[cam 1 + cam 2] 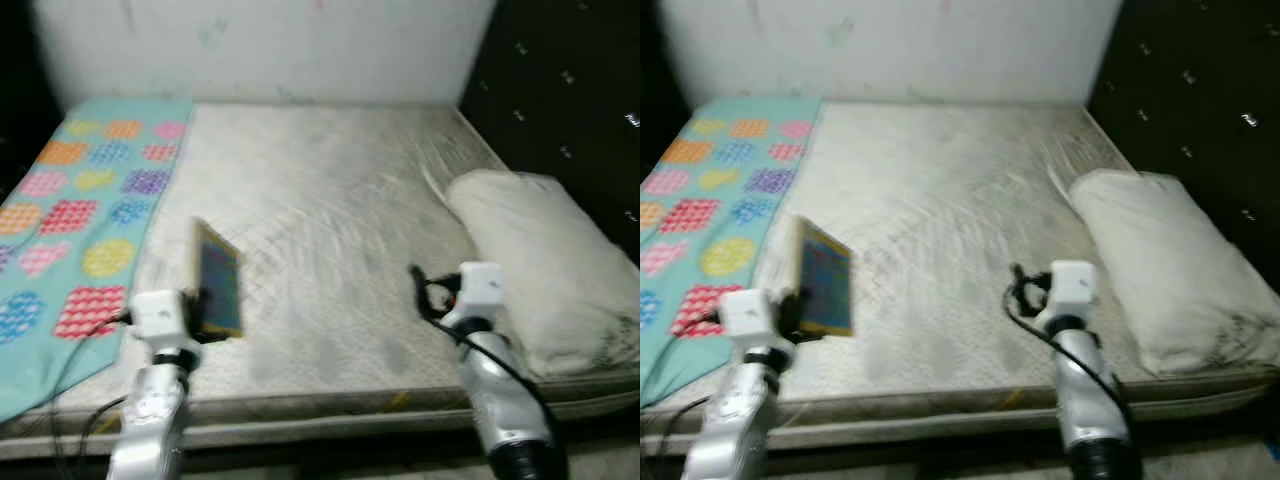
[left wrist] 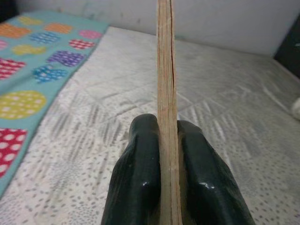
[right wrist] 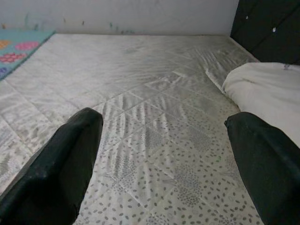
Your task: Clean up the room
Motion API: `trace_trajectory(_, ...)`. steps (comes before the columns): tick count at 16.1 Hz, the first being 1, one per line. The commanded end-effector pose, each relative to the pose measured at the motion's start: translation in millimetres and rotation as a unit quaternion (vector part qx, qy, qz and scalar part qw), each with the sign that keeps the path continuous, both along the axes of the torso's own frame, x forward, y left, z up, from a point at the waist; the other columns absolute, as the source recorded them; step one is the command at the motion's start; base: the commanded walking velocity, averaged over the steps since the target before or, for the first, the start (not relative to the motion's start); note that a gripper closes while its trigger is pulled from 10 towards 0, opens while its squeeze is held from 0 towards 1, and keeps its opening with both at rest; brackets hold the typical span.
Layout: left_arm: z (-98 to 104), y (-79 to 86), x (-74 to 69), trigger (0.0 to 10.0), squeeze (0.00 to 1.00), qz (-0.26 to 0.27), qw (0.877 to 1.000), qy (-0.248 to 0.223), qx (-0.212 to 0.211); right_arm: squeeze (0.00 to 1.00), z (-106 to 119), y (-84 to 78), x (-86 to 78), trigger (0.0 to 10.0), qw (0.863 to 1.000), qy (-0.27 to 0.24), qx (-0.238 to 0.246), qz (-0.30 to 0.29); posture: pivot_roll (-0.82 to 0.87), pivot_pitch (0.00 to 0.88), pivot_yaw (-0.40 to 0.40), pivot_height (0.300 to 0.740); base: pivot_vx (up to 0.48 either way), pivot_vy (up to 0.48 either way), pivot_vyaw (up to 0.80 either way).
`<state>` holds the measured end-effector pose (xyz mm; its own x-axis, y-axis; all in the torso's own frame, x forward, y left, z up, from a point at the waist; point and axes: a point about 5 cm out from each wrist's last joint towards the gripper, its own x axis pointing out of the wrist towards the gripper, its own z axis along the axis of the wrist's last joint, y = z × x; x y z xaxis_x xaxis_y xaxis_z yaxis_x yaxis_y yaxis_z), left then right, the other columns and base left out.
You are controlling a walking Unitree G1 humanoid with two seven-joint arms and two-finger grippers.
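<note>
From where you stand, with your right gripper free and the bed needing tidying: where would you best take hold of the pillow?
Probably the pillow's near end by the mattress front edge. It lies lengthwise along the right side, soft and bulging, so the open right gripper could come from its left flank and pinch that corner. The left gripper is shut on a thin wooden board.
</note>
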<state>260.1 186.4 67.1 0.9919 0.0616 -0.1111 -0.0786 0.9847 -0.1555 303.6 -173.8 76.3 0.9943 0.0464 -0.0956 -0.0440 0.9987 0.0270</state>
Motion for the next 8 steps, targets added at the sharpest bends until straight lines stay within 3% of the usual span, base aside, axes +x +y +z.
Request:
trace_trajectory(1,10.2,-5.7,4.2,10.0,0.0,-0.005,1.0,-0.027,-0.004,0.0,2.8,-8.6,0.6,10.0,1.0,-0.004,-0.006,-0.012,-0.1,0.0,-0.016,0.74,0.0,0.0,0.0)
trace_trajectory(6,14.4,-9.0,4.0,10.0,0.0,-0.033,0.998,-0.044,-0.01,0.0,2.7,-8.3,0.6,10.0,1.0,-0.005,-0.009,-0.01,-0.1,0.0,-0.016,0.74,0.0,0.0,0.0)
trace_trajectory(8,14.9,-10.2,4.1,10.0,0.0,-0.037,0.998,-0.047,-0.012,0.0,2.7,-8.6,0.9,10.0,1.0,-0.005,-0.009,-0.01,-0.1,0.0,-0.016,0.74,0.249,0.0,0.0)
